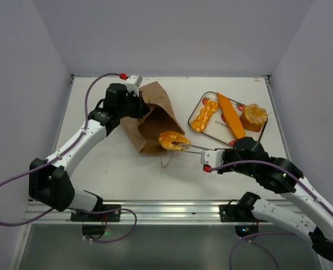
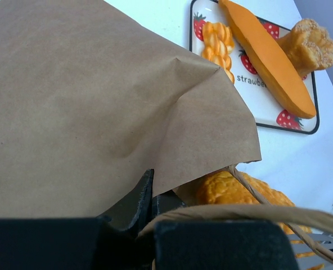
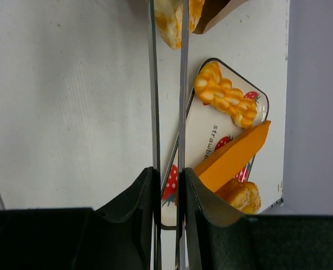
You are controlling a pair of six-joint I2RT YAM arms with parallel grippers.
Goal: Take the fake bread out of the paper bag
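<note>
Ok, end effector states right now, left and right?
Left end effector: closed on the paper bag.
Right end effector: closed on the metal tongs, which pinch a bread piece.

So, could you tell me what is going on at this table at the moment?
The left gripper holds the paper bag, its mouth facing the right arm. The right gripper squeezes metal tongs, whose tips clamp a golden bread piece at the bag's mouth, partly out. A braided piece, a long baguette and a knobbly roll already lie on the strawberry-print tray.
</note>
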